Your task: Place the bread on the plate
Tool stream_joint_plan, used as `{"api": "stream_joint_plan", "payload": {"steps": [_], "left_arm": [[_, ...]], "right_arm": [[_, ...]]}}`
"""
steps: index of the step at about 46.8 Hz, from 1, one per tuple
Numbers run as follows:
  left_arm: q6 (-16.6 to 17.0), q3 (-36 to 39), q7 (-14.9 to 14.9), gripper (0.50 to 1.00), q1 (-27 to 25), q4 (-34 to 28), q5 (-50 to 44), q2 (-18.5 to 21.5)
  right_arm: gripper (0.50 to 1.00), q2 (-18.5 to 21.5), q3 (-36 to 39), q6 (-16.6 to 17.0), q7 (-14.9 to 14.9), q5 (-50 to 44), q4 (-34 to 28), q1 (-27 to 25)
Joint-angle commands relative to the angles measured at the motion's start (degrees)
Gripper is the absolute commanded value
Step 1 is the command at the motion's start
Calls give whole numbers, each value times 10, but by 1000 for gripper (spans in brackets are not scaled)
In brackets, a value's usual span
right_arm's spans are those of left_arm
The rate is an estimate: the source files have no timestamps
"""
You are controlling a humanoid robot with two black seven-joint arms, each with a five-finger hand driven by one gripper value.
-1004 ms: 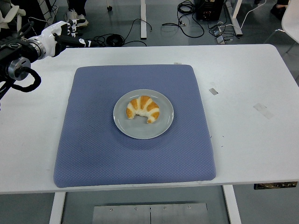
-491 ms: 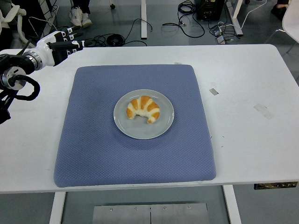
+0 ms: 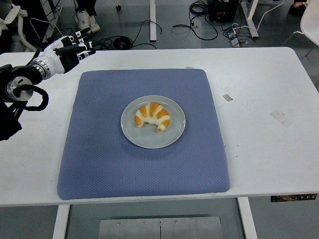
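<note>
A golden croissant [image 3: 152,116] with pale stripes lies on a round grey plate [image 3: 172,137] in the middle of a blue-grey mat [image 3: 99,149]. My left hand [image 3: 75,47] hovers over the table's far left corner, well away from the plate, its fingers stretched out and holding nothing. The black left arm [image 3: 20,87] runs in from the left edge. No right arm shows.
Two strips of tape [image 3: 228,97] [image 3: 280,117] lie on the white table [image 3: 264,149] to the right of the mat. Beyond the far edge are cables [image 3: 199,25], table legs and a person's shoes [image 3: 82,19] on the floor.
My left hand has turned but hardly moved from its place, and the forearm has swung lower along the left edge. The croissant and plate have not moved.
</note>
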Motion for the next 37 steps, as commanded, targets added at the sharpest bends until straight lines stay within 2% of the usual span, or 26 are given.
{"api": "stream_joint_plan", "payload": {"steps": [1, 10, 20, 37], "left_arm": [[-1, -3, -3, 983, 6, 3, -2, -5], [-5, -7, -3, 983, 16, 4, -8, -5], [-29, -9, -3, 983, 18, 4, -9, -12], [-29, -11, -4, 983, 21, 4, -9, -21]], "right_arm": [[1000, 0, -1, 0, 0, 0, -6, 1], [1000, 0, -1, 0, 0, 0, -11, 0], [1000, 0, -1, -10, 0, 0, -11, -2], [1000, 0, -1, -10, 0, 0, -11, -4]]}}
